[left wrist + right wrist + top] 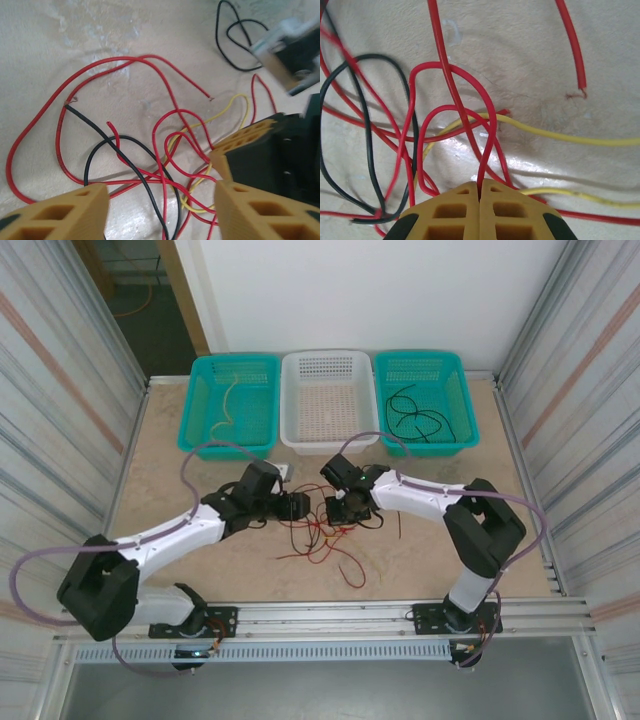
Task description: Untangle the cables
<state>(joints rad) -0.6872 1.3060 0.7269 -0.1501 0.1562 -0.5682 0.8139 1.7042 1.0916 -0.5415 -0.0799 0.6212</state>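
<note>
Cables (pixel 325 535), mostly red with black and yellow among them, lie in a loose tangle on the table (pixel 430 560) near its centre, trailing toward 6 o'clock from the two grippers.

Seen from above, the left teal basket (pixel 228 447) stands at 11 o'clock on the table, with a pale yellow cable (pixel 230 400) curled inside it.

The left gripper (pixel 298 506) hangs over the 9 o'clock side of the tangle. In its wrist view the yellow fingers (pixel 65 212) stand wide apart and grip nothing. Strands lie on the table beneath the gap, among them a black loop (pixel 125 136).

The right gripper (pixel 335 510) sits just beside the left one, over the 12 o'clock side of the tangle, and appears at 3 o'clock in the left wrist view. Its own camera shows its fingers (pixel 450 215) pressed together, pinching a red cable (pixel 479 176) that rises out of the seam toward 12 o'clock. A yellow strand (pixel 560 136) runs off toward 3 o'clock across the table.

The white basket (pixel 330 448) stands at 12 o'clock on the table. Touching it on the 1 o'clock side is the right teal basket (pixel 430 450), with a black cable (pixel 415 415) coiled loosely inside.
</note>
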